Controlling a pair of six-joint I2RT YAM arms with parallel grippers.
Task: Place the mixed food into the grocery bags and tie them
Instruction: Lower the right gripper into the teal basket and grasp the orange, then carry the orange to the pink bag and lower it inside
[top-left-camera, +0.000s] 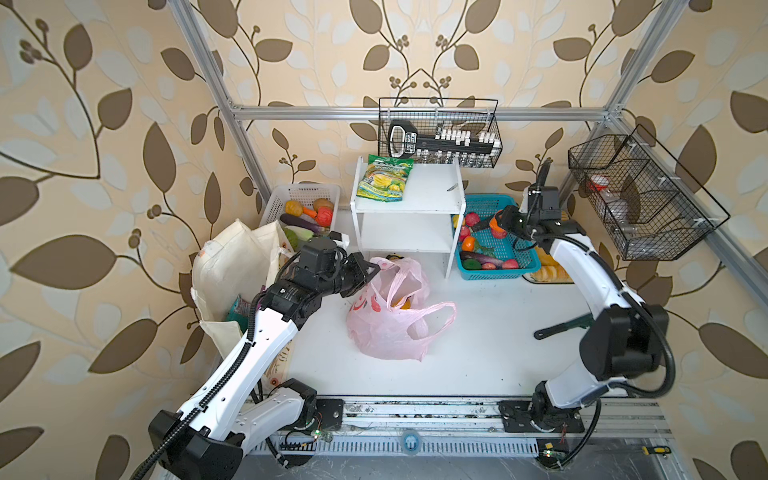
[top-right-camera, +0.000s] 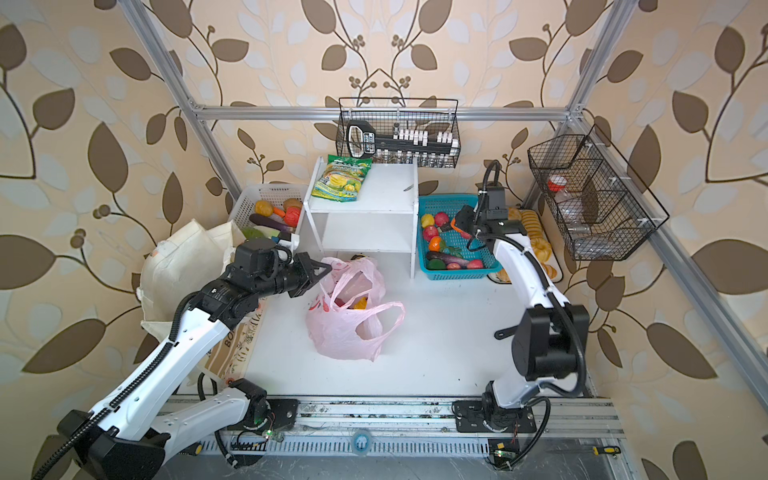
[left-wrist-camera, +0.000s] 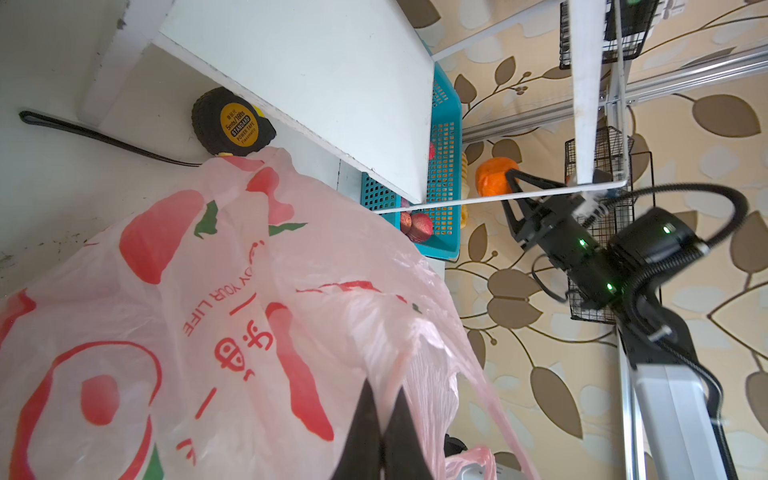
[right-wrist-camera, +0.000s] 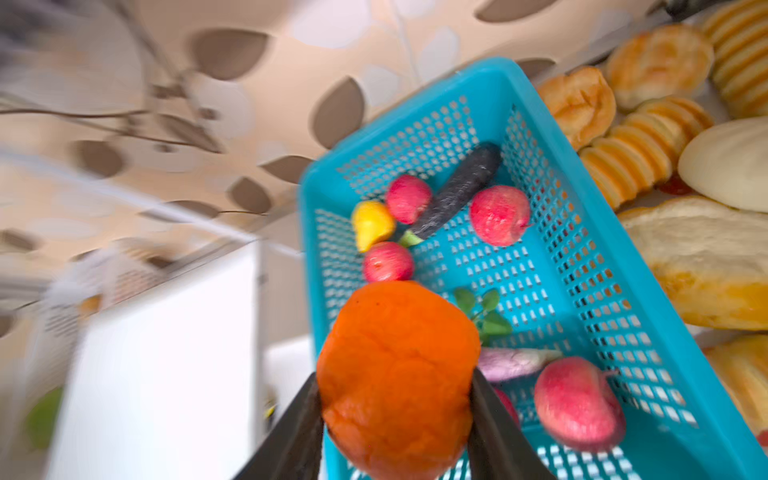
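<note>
Two grips at once: right gripper (right-wrist-camera: 392, 399) clamped on the orange fruit (left-wrist-camera: 490, 183), held above the teal basket (top-left-camera: 528, 254) at the back right corner of the table (top-left-camera: 498, 353); left gripper (left-wrist-camera: 384, 390) pinched shut on the rim of the pink bag (top-left-camera: 390, 328), mid-table, just in front of the white shelf (top-left-camera: 409, 199), mouth up. From the right jaws the mouth lies toward the left edge and front. Fruit roundish, no axis to mind. Shelf's side panel stands between basket and bag; judged the carry must clear its front. Cream tote (top-left-camera: 232, 266) at the left edge, well apart.
</note>
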